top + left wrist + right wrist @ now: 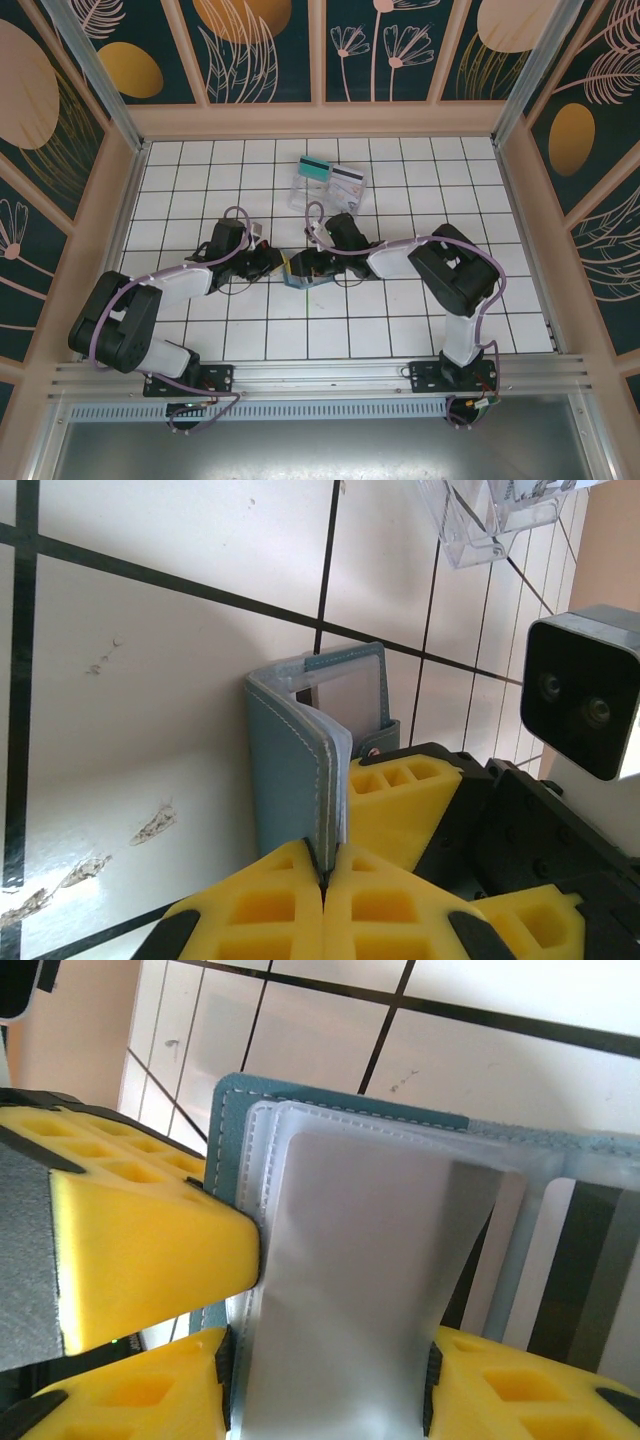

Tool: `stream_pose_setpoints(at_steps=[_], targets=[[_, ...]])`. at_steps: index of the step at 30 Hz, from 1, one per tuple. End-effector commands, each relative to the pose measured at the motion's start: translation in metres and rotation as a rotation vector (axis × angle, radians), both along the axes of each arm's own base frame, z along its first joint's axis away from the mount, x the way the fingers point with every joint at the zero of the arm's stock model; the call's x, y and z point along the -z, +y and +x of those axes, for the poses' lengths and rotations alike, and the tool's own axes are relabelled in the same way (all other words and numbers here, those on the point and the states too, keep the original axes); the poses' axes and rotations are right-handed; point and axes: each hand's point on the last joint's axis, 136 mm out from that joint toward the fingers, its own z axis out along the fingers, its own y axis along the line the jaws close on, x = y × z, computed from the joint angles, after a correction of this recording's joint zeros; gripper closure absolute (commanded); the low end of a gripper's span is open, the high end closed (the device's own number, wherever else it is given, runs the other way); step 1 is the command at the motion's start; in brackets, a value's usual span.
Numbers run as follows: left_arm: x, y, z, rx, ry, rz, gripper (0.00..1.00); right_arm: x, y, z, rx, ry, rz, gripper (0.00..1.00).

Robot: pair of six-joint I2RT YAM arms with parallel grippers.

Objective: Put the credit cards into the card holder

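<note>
Card holder [300,272] is on the white gridded bench [200,180], centre-front, between the two arms. It's propped half open on its edge.

Left gripper [322,875]: yellow fingers [260,910] are pressed together, pinching the teal outer cover of the card holder [290,770] at its stitched edge. In the top view the left gripper [268,262] is just left of the holder.

Right gripper [335,1385]: fingers [140,1400] are spread, and a clear inner pocket sheet of the holder [300,1095] lies between them. I can't tell whether they squeeze it. In the top view the right gripper [320,262] touches the holder from the right.

Both credit cards sit in the clear plastic tray [308,197], well behind the holder. The teal-green card [315,167] is on the left and the whitish card [347,180] is just beside it on the right. The dark stripe and print on the whitish card are too small to read.
</note>
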Motion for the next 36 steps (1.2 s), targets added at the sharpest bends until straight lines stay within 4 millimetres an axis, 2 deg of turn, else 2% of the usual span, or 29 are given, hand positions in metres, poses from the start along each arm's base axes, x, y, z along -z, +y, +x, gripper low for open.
stream_pose_setpoints(at_steps=[1,3,10,21,28,36], targets=[[-0.028,-0.003,0.014,0.0,-0.102,-0.025,1.0,0.044,-0.028,-0.018,0.029,0.165,-0.069,0.49],[-0.029,-0.003,0.015,0.0,-0.106,-0.022,1.0,0.038,-0.03,-0.018,0.032,0.188,-0.012,0.42],[-0.028,-0.003,0.015,0.002,-0.104,-0.019,1.0,0.044,-0.033,-0.019,0.031,0.203,-0.015,0.39],[-0.032,-0.003,0.017,-0.003,-0.111,-0.025,1.0,0.053,-0.026,-0.02,0.002,0.122,-0.159,0.31],[-0.032,-0.002,0.015,-0.002,-0.11,-0.018,1.0,0.056,-0.027,-0.022,0.011,0.137,-0.148,0.44],[-0.029,0.0,0.013,-0.004,-0.107,-0.005,1.0,0.043,-0.029,-0.025,0.014,0.19,0.003,0.48]])
